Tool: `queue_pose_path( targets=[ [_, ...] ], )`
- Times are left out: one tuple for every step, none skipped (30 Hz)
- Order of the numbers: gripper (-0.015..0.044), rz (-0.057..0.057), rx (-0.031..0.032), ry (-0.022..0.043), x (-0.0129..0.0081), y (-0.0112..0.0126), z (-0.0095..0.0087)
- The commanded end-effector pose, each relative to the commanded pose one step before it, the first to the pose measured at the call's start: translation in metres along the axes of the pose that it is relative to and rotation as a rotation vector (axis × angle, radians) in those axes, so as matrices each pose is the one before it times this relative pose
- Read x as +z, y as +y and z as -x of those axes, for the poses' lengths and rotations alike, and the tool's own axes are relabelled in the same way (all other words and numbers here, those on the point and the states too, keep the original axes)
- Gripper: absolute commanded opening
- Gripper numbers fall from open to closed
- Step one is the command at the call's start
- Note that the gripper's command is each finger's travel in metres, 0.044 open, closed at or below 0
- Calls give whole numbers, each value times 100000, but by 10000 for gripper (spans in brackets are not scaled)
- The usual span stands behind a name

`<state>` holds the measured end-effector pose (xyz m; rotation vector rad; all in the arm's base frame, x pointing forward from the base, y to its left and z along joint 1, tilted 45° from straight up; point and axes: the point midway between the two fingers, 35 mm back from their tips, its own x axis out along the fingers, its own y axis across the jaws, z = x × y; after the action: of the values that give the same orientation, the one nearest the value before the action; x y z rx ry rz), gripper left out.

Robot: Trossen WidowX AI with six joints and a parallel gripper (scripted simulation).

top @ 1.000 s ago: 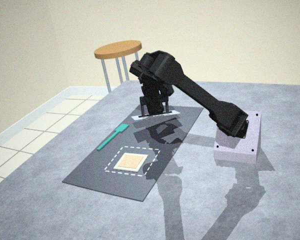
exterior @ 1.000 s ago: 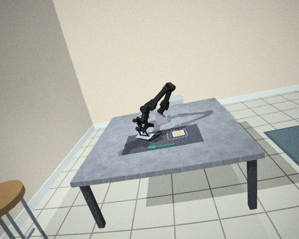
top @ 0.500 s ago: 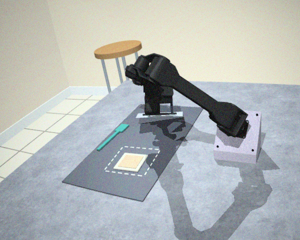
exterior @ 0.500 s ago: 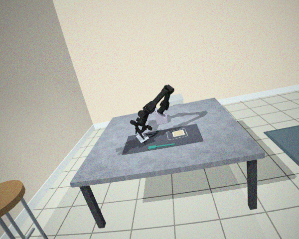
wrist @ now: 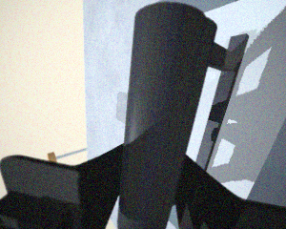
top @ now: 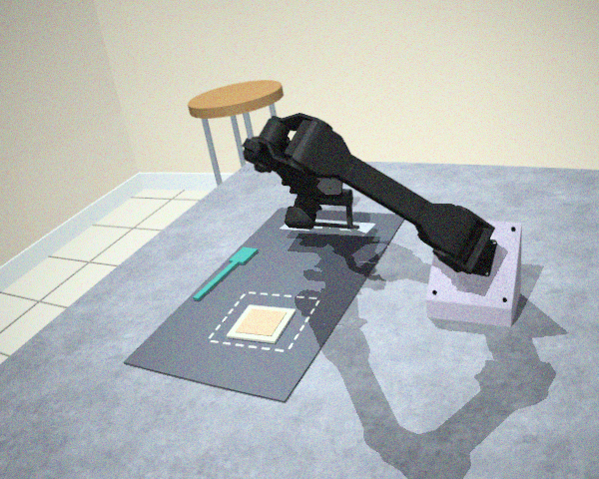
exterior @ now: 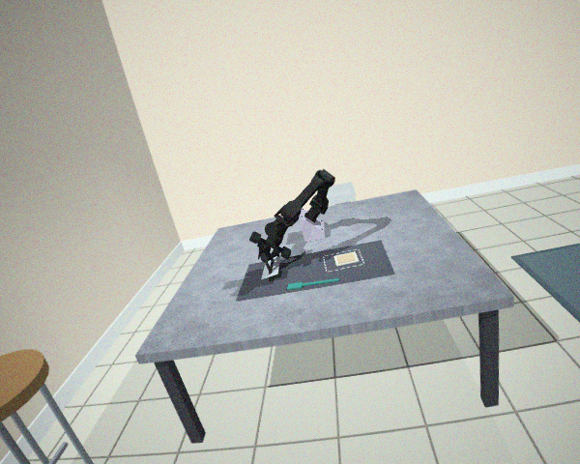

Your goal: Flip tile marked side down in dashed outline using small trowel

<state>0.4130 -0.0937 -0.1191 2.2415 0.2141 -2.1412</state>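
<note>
My gripper (top: pixel 321 205) (exterior: pixel 271 257) (wrist: pixel 153 146) is shut on the dark round handle of the small trowel (wrist: pixel 167 95). It is low over the far end of the dark mat (top: pixel 186 355) (exterior: pixel 370 264). The trowel's pale flat blade (top: pixel 362 227) (exterior: pixel 272 273) lies on the mat under the gripper. The square tile (top: pixel 261 322) (exterior: pixel 345 259) lies flat inside the white dashed outline (top: pixel 248 345) (exterior: pixel 325 263), its tan face with a cream border up, well away from the gripper. The wrist view shows the handle, the trowel's neck and the table.
A long teal flat tool (top: pixel 222 275) (exterior: pixel 312 283) lies on the mat left of the outline. The arm's lilac base block (top: pixel 475 298) stands right of the mat. A wooden stool (top: pixel 235 98) (exterior: pixel 11 379) stands beyond the table's far corner.
</note>
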Motion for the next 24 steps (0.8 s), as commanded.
queue_pose_path(
  targets=[
    [0, -5160, 4199, -4632, 16, 636, -34],
    [0, -1388, 937, -1567, 91, 86, -57],
    [0, -1372, 965, -1551, 90, 87, -54],
    [0, -1355, 993, -1533, 89, 88, -51],
    [0, -1339, 1021, -1515, 89, 88, -48],
    [0, -1323, 1049, -1495, 88, 89, -44],
    [0, -1307, 1076, -1476, 87, 90, -41],
    [0, -1291, 1103, -1455, 86, 91, -38],
    [0, -1275, 1129, -1434, 85, 92, -35],
    [0, -1259, 1155, -1412, 84, 93, -32],
    [0, -1243, 1181, -1389, 83, 94, -29],
    [0, -1012, 991, -1127, 68, 78, -22],
    [0, -602, 603, -668, 40, 47, -12],
    [0, -200, 202, -221, 13, 16, -4],
    [0, 0, 0, 0, 0, 0, 0],
    [0, 0, 0, 0, 0, 0, 0],
    [0, 0, -2, 1, -2, -20, -17],
    [0, 1, -7, 2, -6, -61, -50],
    [0, 2, -12, 3, -10, -101, -84],
    [0, 2, -15, 3, -12, -125, -103],
    [0, 2, -15, 3, -12, -125, -104],
    [0, 2, -15, 3, -11, -125, -104],
    [0, 2, -15, 2, -10, -125, -104],
    [0, 2, -15, 2, -10, -125, -104]
  ],
)
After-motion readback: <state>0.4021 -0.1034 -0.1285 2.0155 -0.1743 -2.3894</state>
